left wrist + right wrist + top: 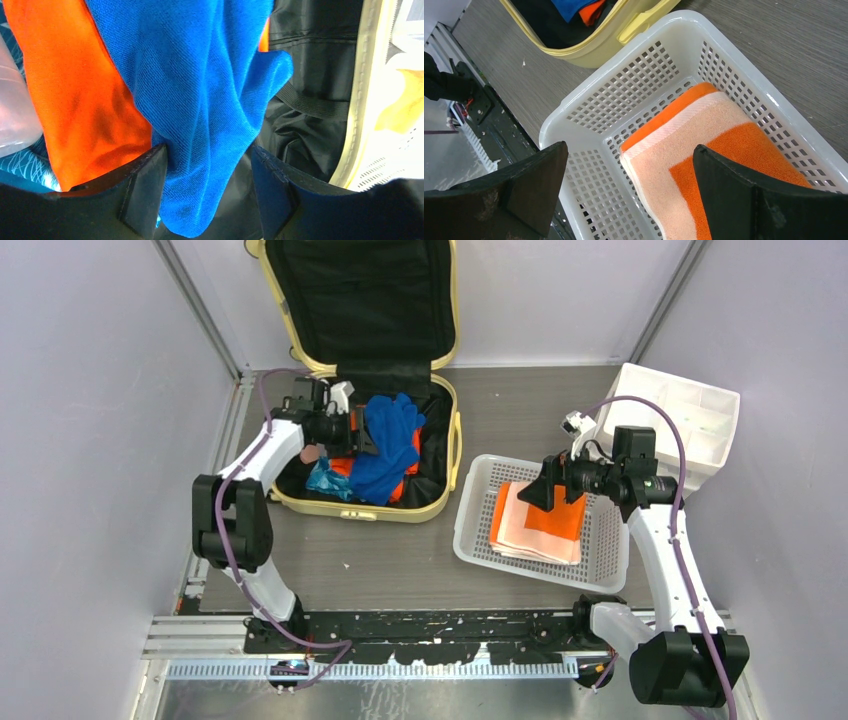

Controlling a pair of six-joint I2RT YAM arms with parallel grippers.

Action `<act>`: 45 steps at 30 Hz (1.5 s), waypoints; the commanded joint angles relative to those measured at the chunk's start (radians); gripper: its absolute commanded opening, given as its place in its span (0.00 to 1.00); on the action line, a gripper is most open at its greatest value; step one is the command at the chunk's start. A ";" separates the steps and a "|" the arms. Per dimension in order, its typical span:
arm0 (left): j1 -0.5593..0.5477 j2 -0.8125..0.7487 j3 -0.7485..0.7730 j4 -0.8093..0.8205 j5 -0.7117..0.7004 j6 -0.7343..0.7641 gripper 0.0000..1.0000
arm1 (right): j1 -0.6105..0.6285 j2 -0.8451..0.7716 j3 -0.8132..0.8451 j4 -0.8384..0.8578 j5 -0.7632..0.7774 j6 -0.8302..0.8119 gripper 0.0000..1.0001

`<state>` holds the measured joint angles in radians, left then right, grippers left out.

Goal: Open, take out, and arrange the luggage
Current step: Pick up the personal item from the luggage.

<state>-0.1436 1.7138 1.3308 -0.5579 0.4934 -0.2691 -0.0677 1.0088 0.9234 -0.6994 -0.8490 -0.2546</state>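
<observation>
While the luggage (365,380) lies open at the far left with its lid upright, the left gripper (207,192) is reached into its lower shell, fingers (142,192) closing around a blue cloth (200,100) that lies over orange fabric (75,95). At the right, the right gripper (629,192) is held wide open, grasping nothing, above a white perforated basket (624,85) holding a folded orange-and-peach towel (704,165).

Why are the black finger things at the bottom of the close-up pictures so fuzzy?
In the left wrist view, the fingers sit too close to the lens, so they blur; the blue cloth between them is sharp enough to show its weave. In the right wrist view, the fingers blur too, while the basket holes look crisp.
</observation>
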 commanded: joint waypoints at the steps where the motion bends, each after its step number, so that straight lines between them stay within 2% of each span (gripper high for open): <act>1: 0.001 0.029 0.023 -0.018 0.000 -0.020 0.63 | 0.000 0.000 0.009 0.041 0.003 0.010 1.00; 3: 0.001 0.033 0.027 -0.026 0.005 -0.018 0.61 | 0.000 -0.001 0.008 0.042 0.001 0.010 1.00; 4: 0.000 0.031 0.026 -0.022 0.020 -0.021 0.56 | 0.000 -0.001 0.008 0.041 0.001 0.011 1.00; 8: -0.001 0.020 0.017 0.033 0.155 -0.089 0.31 | 0.000 -0.001 0.008 0.041 0.002 0.012 1.00; 10: -0.001 0.012 0.015 0.044 0.174 -0.104 0.15 | 0.000 -0.001 0.008 0.041 0.002 0.012 1.00; 11: -0.001 0.007 0.014 0.046 0.175 -0.106 0.11 | 0.000 0.000 0.008 0.041 0.002 0.011 1.00; 14: -0.001 -0.015 0.006 0.062 0.174 -0.116 0.09 | 0.000 0.000 0.007 0.041 0.005 0.010 1.00; 17: -0.001 -0.038 -0.015 0.103 0.184 -0.140 0.11 | 0.000 0.002 0.006 0.043 0.008 0.010 1.00; 21: 0.002 -0.053 -0.032 0.114 0.135 -0.126 0.40 | -0.001 0.007 0.005 0.044 0.010 0.012 1.00; 25: 0.002 -0.034 -0.011 0.033 0.012 -0.047 0.61 | -0.001 0.008 0.005 0.044 0.009 0.011 1.00; 27: 0.002 -0.026 0.006 -0.008 -0.068 -0.007 0.67 | -0.001 0.007 0.006 0.045 0.008 0.011 1.00; 31: 0.001 -0.019 0.019 -0.026 -0.153 0.029 0.69 | 0.000 0.000 0.006 0.043 0.004 0.013 1.00; 34: -0.001 0.000 0.013 -0.004 -0.091 0.009 0.67 | -0.001 -0.002 0.006 0.043 0.001 0.014 1.00; 37: -0.002 0.028 0.011 0.022 0.008 -0.045 0.54 | -0.001 -0.005 0.006 0.041 0.002 0.013 1.00; 39: -0.002 0.033 0.014 0.024 0.022 -0.061 0.45 | -0.001 -0.005 0.006 0.041 0.004 0.012 1.00; 42: -0.003 0.014 0.005 0.041 0.035 -0.074 0.42 | 0.000 -0.003 0.006 0.041 0.003 0.011 1.00; 45: -0.004 0.006 -0.019 0.086 0.083 -0.112 0.44 | 0.000 -0.002 0.006 0.041 0.005 0.011 1.00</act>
<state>-0.1440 1.7496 1.3067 -0.5499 0.4923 -0.3325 -0.0677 1.0195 0.9215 -0.6880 -0.8425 -0.2512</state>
